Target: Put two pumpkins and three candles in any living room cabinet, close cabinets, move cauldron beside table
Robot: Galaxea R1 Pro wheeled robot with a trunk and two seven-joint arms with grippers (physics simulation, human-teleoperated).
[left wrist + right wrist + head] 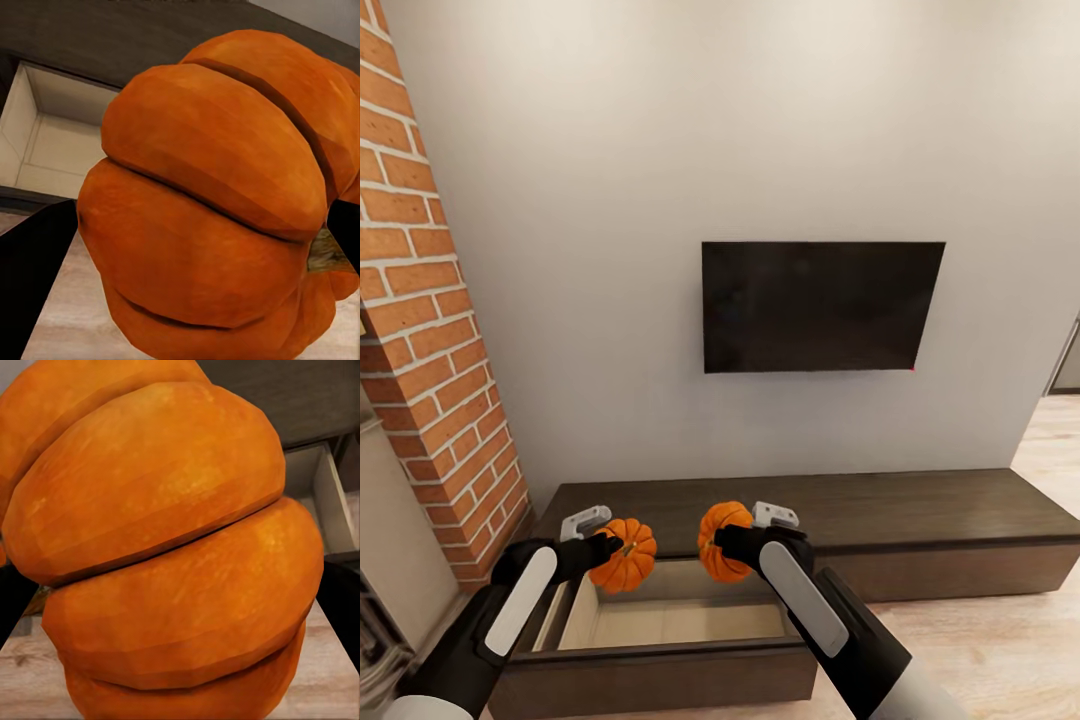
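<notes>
1. Pumpkins fill both grippers: the left gripper [603,545] is closed on one pumpkin [624,555], and the right gripper [726,540] is closed on the other pumpkin [720,541].
2. Both pumpkins hang in the air side by side, near each other but apart, above the back edge of an open drawer [670,620].
3. That drawer is pulled out from the left part of the cabinet [920,515], a long, low, dark brown unit standing against the pale wall [710,130]. Its inside is light-coloured.
4. In the left wrist view the left pumpkin [217,202] looms close, its ribbed orange sides and a bit of brownish stem [326,251] visible at one edge, with the open drawer [52,135] behind it and a dark finger [34,277] beside it.
5. In the right wrist view the right pumpkin [172,547] takes up nearly the whole frame, with part of the open drawer [322,487] and pale wood floor [30,675] behind it.
6. A dark television [820,305] hangs on the wall above the cabinet.
7. A red brick column [420,300] stands to the left of the cabinet.
8. Light wood floor [1000,640] runs along the front of the cabinet to the right.
</notes>
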